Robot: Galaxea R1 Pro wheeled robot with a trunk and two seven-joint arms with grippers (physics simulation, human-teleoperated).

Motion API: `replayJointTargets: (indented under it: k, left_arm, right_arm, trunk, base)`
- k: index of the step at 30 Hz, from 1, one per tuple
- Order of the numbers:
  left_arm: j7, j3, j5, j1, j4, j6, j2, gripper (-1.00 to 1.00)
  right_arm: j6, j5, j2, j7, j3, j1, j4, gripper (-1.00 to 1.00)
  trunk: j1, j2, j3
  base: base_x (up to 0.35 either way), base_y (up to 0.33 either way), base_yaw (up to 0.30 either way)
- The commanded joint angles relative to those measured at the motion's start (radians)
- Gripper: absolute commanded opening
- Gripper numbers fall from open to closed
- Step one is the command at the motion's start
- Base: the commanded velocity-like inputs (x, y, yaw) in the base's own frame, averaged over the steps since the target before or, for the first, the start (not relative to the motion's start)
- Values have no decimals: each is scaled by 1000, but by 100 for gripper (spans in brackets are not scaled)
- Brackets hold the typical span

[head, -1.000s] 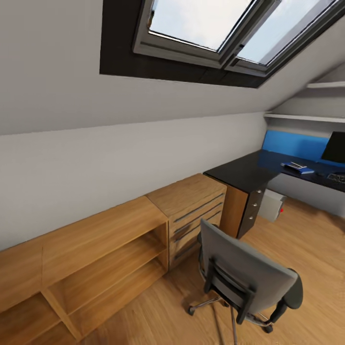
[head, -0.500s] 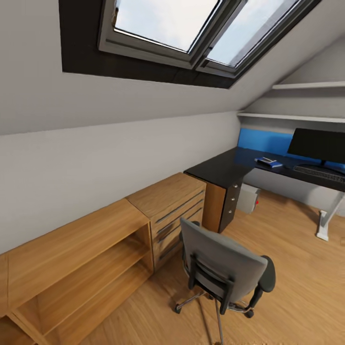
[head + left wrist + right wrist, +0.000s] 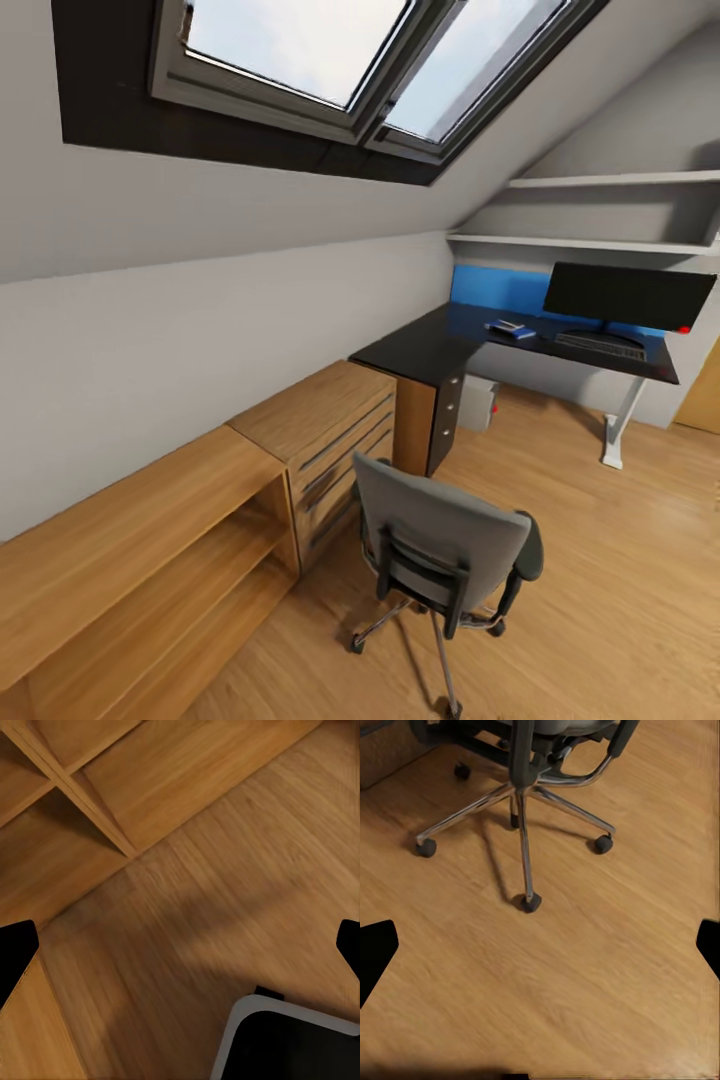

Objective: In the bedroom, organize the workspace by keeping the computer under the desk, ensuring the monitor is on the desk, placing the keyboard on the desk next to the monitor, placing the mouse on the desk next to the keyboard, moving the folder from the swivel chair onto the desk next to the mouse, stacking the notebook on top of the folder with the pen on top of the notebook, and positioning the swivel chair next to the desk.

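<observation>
1. the swivel chair (image 3: 445,555) stood on the plank floor (image 3: 620,560), its grey back toward the camera, well apart from the worktop (image 3: 420,345) and just beside the low wooden drawer cabinet (image 3: 330,425).
2. the monitor (image 3: 625,297) stood on the black worktop with the keyboard (image 3: 600,346) flat in front of it.
3. the blue folder (image 3: 512,330) lay on the worktop near the blue back panel (image 3: 495,288), with something pale and thin on top, too small to name.
4. the grey computer (image 3: 480,403) sat on the floor under the worktop.
5. the left claw (image 3: 180,949) was spread wide above the floor beside open wooden shelving (image 3: 90,802).
6. the right claw (image 3: 540,949) was also spread wide and empty, above the floor near the chair's chrome base.
</observation>
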Motion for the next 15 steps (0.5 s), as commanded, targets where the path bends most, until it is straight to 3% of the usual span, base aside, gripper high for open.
replayJointTargets:
  k: [1, 7, 15]
  left_arm:
    - [6, -9, 7, 0, -2, -1, 0, 100]
    - [6, -9, 8, 0, -2, 1, 0, 100]
    - [4, -9, 7, 0, -2, 4, 0, 100]
  right_arm:
    - [-4, -8, 0, -1, 9, -1, 2, 100]
    - [-4, -9, 0, -1, 9, -1, 2, 100]
    - [-4, -9, -1, -1, 9, -1, 2, 100]
  trunk:
    - [0, -1, -1]
    - [0, -1, -1]
    - [0, -1, -1]
  base:
    - [0, 287, -300]
    - [0, 196, -300]
    - [0, 38, -300]
